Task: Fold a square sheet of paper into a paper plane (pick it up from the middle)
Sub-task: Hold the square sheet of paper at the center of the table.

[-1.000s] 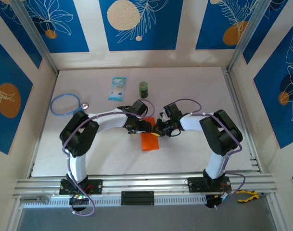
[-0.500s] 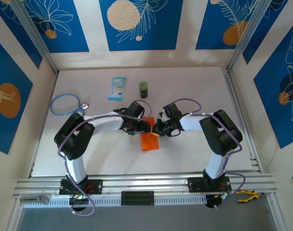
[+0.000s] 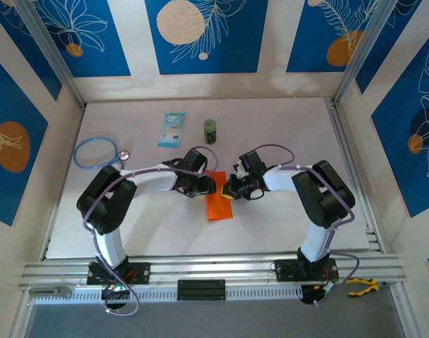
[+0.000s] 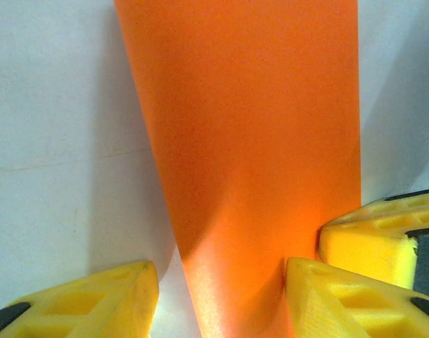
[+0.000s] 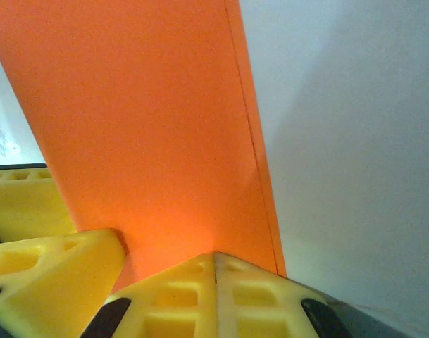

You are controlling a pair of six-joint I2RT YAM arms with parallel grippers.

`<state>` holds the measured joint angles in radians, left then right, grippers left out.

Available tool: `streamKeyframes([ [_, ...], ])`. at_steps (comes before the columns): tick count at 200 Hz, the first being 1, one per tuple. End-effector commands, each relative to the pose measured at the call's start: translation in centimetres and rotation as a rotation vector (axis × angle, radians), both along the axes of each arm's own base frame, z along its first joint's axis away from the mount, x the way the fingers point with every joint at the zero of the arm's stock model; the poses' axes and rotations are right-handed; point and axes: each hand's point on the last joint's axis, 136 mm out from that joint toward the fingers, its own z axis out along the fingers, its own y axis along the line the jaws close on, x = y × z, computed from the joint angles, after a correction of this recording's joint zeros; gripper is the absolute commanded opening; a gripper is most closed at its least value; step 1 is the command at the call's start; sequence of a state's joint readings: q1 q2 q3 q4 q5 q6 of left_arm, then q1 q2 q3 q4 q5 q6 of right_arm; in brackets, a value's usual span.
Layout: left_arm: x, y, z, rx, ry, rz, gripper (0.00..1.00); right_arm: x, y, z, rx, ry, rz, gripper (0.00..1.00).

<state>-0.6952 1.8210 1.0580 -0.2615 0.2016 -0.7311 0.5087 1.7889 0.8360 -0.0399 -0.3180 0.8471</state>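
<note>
Folded orange sheet of paper [image 3: 219, 205] lies flat on the white table [image 3: 291, 134], near its middle, long axis running away from the arm bases. Seen from the right wrist, a straight layer edge runs lengthwise along the sheet [image 5: 144, 120].

Left tool [image 3: 204, 186] at the sheet's left long edge, released: yellow fingers [image 4: 94, 299] stand apart, with the sheet [image 4: 249, 141] between them.

Right tool [image 3: 232, 189] opposite it, clenched: fingers [image 5: 179, 299] pressed together, tips touching the sheet. Cannot tell whether paper is nipped between them.

Light-blue packet [image 3: 172, 129] and green can [image 3: 210, 130] sit side by side, farther back.
</note>
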Motion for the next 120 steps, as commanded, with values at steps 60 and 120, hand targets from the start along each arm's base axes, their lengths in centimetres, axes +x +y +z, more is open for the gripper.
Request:
streamKeyframes([
  [60,-1.5,0.4,-3.5,0.057,0.094,-0.026,0.50,0.5,0.0,4.1,0.059,-0.086,-0.002,0.05],
  [120,-1.5,0.4,-3.6,0.064,0.095,-0.030,0.50,1.1,-3.9,5.1,-0.034,-0.127,-0.142,0.07],
])
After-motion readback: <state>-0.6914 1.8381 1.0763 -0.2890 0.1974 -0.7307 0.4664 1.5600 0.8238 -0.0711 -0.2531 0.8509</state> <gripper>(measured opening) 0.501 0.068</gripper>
